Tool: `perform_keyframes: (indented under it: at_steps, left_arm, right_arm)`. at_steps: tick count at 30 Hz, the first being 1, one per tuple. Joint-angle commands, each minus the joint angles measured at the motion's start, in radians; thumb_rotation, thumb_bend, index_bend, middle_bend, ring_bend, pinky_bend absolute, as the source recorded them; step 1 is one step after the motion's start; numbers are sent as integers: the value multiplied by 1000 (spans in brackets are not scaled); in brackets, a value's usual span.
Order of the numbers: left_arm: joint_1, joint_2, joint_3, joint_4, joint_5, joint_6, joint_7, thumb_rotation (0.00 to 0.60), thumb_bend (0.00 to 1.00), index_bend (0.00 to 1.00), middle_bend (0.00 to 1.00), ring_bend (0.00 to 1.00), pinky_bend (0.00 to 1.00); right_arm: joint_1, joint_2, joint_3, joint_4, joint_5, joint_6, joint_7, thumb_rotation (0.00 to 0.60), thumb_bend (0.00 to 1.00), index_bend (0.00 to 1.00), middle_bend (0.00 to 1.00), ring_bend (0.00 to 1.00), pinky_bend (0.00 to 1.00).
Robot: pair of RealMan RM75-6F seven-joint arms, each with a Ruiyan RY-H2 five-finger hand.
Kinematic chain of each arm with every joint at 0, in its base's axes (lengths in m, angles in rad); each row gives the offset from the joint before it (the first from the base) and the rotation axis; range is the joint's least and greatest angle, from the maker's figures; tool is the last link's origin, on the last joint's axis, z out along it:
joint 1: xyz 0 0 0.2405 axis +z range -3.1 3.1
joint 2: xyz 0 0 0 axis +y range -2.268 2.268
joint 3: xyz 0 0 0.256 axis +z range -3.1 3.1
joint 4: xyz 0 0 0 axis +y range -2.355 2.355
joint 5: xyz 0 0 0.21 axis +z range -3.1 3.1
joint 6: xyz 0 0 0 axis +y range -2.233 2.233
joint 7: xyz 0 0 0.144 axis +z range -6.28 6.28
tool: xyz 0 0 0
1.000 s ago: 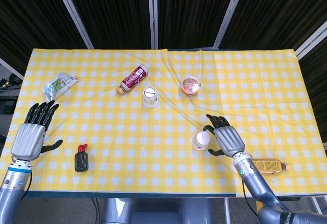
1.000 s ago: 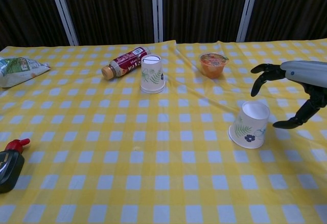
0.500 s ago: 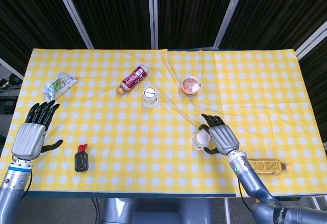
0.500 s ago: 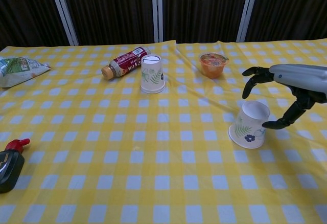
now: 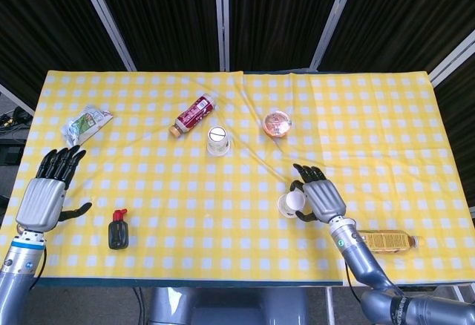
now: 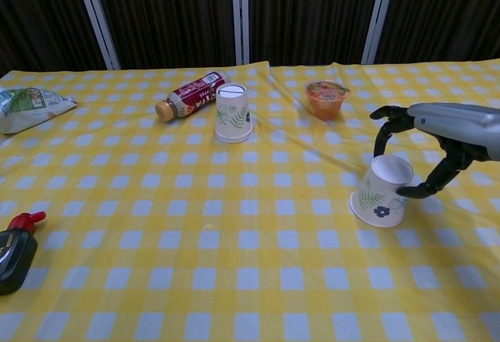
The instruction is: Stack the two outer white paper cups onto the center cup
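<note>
Yellow checked tablecloth [image 6: 234, 279] covers the table. The right hand [image 6: 445, 127] curls its fingers [image 6: 384, 135] around an upside-down paper cup [image 6: 381, 190], thumb touching its side. Beyond that cup, farther back, an upside-down cup [image 6: 233, 113] stands. The left hand [image 5: 44, 197] hovers spread, holding nothing.
</note>
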Motion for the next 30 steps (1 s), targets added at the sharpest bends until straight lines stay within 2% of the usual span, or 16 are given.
perform_keyframes:
  at_steps: [1, 6, 11, 20, 24, 30]
  left_arm:
    - [2, 0, -2, 0, 1, -1, -1, 600, 0, 0, 0, 0, 0]
    - [4, 0, -6, 1, 2, -4, -3, 600, 0, 0, 0, 0, 0]
    - [5, -1, -9, 3, 3, -9, -3, 600, 0, 0, 0, 0, 0]
    - [8, 1, -20, 9, -6, -16, -14, 600, 0, 0, 0, 0, 0]
    - [5, 2, -25, 12, -17, -32, -19, 600, 0, 0, 0, 0, 0]
    - [1, -2, -24, 17, -21, -51, -17, 600, 0, 0, 0, 0, 0]
  right_arm:
    - [-1, -5, 0, 6, -5, 10, 7, 600, 176, 454, 42, 0, 73]
    - [-1, -3, 6, -3, -20, 30, 15, 600, 177, 469, 52, 0, 80]
    - [11, 12, 35, -29, -26, 47, 15, 600, 178, 471, 53, 0, 81]
    - [72, -2, 165, -34, -45, 101, 63, 600, 177, 470, 57, 0, 82]
    - [155, -73, 236, 30, -36, 86, 70, 600, 177, 471, 58, 0, 82]
    - [222, -168, 269, 129, -2, 71, 95, 600, 177, 471, 68, 0, 82]
